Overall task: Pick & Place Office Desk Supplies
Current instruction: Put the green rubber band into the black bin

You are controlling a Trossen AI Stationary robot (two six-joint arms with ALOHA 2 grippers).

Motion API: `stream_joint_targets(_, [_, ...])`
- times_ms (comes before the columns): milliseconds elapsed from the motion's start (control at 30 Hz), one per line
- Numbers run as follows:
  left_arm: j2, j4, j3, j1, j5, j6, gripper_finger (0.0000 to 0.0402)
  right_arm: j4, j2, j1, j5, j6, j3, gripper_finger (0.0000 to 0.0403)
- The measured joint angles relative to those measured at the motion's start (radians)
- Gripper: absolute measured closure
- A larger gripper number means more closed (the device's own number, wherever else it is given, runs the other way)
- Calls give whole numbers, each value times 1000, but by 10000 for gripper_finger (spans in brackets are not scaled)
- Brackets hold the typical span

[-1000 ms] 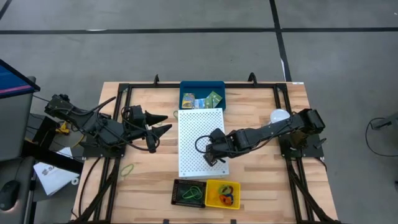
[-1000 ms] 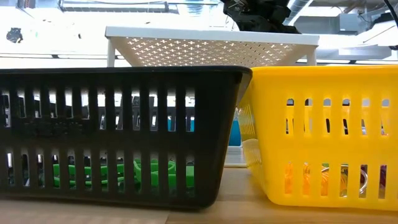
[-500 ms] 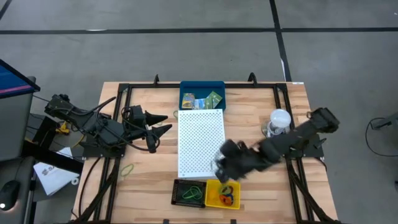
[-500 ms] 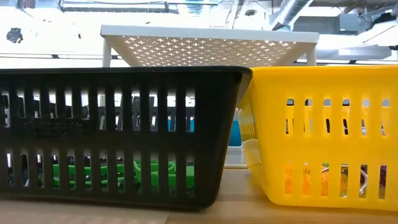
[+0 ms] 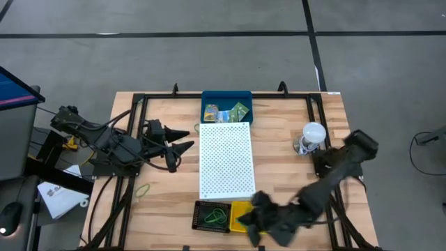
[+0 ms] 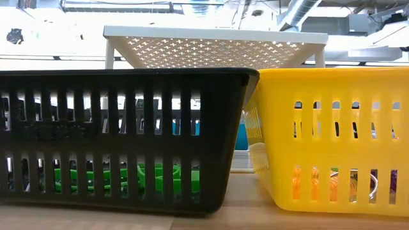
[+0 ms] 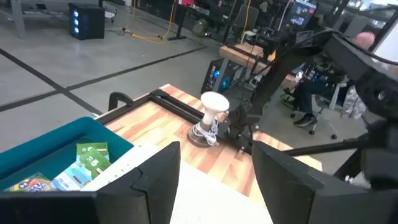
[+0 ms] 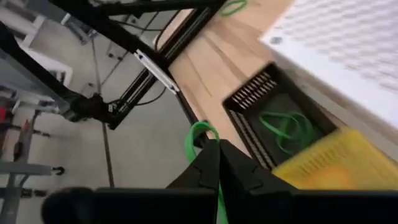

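My right gripper point(image 5: 245, 222) hovers at the table's near edge, over the yellow basket beside the black basket point(image 5: 211, 215), and is shut on a green rubber band point(image 8: 199, 133). The black basket holds more green bands point(image 8: 286, 127), and the yellow one holds mixed-coloured bands point(image 6: 319, 185). One green band point(image 5: 143, 189) lies loose on the wood at the left. Printed packets point(image 5: 228, 111) lie in the blue tray point(image 5: 226, 95) at the far edge. My left gripper point(image 5: 182, 143) waits open, left of the white perforated board point(image 5: 224, 159). My right gripper pinches the green rubber band between its two fingertips point(image 8: 211, 155). A small loop point(image 8: 196, 129) sticks out past the tips and a strand point(image 8: 219, 200) trails back along the fingers. The fingers slant down toward the table's near left. The band is lifted clear of the baskets.
The white perforated board is a raised shelf on legs point(image 6: 217, 38) in the middle of the table. A white bulb-like object point(image 5: 313, 132) stands at the right. Black frame rails point(image 5: 132, 139) run along the table's sides. Bare wood lies left and right of the board.
My right gripper has swung from above the board's near right part toward the table's near edge and now hangs over the yellow basket. It turned toward the near left as it went and its fingers stayed shut. My left arm has kept still.
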Motion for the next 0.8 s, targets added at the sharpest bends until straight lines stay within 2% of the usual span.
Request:
stream_joint_targets(100, [16,-1,0,0,6,-4,206,203,97,-77,-114,-101,0,403])
stream_joint_targets(167, [24,0,0,0,9,-7,206,273,162,-119,-166,-110,1,403])
stream_joint_targets(367, [39,3,0,-1,28,-26,206,167,255,-137,-191,-39,-1,403])
stream_joint_targets(800, [47,3,0,-1,35,-33,206,126,259,-138,-163,-70,2,403])
